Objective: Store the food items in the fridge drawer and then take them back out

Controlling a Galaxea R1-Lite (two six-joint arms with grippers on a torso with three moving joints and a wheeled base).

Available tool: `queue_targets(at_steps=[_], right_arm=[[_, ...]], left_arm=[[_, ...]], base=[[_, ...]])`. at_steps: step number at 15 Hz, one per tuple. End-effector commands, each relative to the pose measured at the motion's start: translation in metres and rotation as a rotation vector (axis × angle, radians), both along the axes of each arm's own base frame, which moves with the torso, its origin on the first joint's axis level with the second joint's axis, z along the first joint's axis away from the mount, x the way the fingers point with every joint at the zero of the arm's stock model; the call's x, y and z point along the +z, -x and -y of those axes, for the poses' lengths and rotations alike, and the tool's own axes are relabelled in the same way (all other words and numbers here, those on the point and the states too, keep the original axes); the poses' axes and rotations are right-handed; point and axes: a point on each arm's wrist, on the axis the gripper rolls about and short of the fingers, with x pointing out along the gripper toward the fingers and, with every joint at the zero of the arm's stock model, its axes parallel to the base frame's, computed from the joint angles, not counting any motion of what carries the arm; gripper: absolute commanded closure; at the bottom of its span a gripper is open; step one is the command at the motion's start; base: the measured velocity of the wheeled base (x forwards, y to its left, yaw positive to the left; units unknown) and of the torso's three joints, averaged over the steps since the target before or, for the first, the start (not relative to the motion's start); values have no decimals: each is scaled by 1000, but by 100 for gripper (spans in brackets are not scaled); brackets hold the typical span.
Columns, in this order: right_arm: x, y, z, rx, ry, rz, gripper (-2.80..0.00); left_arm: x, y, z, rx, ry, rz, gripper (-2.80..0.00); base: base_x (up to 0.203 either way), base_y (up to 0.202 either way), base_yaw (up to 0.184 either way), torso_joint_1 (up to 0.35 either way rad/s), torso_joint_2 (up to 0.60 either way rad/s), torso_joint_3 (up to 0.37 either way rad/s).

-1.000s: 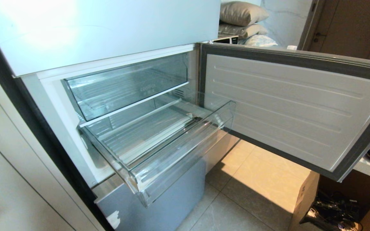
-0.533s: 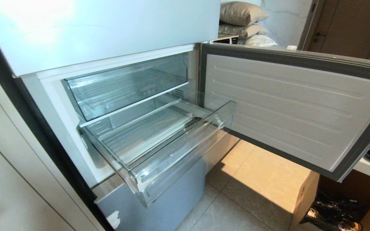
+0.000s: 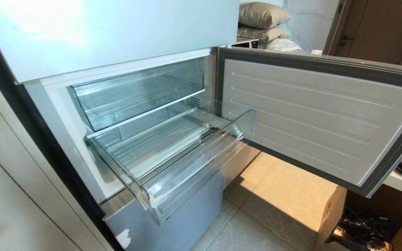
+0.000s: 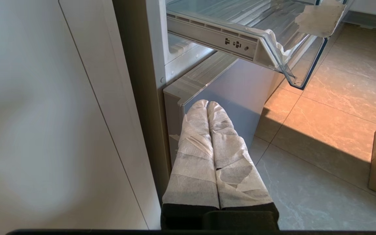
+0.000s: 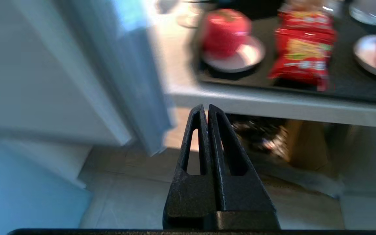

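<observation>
The wide clear plastic fridge drawer [image 3: 173,164] stands pulled out, holding nothing. Two round red fruits [image 5: 225,32] sit on small plates on the right counter. Both the black right gripper [image 5: 206,109] and the cloth-wrapped left gripper [image 4: 207,104] are pressed together, gripping nothing.

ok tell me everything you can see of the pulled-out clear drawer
The wide, shallow clear plastic fridge drawer is pulled out of the open fridge, below a second clear bin with faint lettering. It looks like glossy transparent plastic, with a ribbed floor, low side walls and a thick front lip. Nothing lies in it. The left wrist view shows its white side rail and a scrap of torn film stuck at a front corner. No pincer touches it.
</observation>
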Motion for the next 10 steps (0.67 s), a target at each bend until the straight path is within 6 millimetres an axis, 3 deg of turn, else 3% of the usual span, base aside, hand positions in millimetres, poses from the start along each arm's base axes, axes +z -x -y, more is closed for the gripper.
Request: queue_targets(at_steps=[1,4,7,10], right_arm=[[-1,33,-31,104,60,103,0],[-23,63,-57,320,76,109,0],[-48,91,-66,452,121,80,0],[-78,107,-68,549,135,30,0]], left_arm=[[0,0,0,0,0,-1,0],[0,0,0,0,0,-1,0],[0,0,0,0,0,-1,0],[0,0,0,0,0,-1,0]], base=[[0,0,0,0,0,0],[0,0,0,0,0,0],[0,0,0,0,0,0],[0,0,0,0,0,0]])
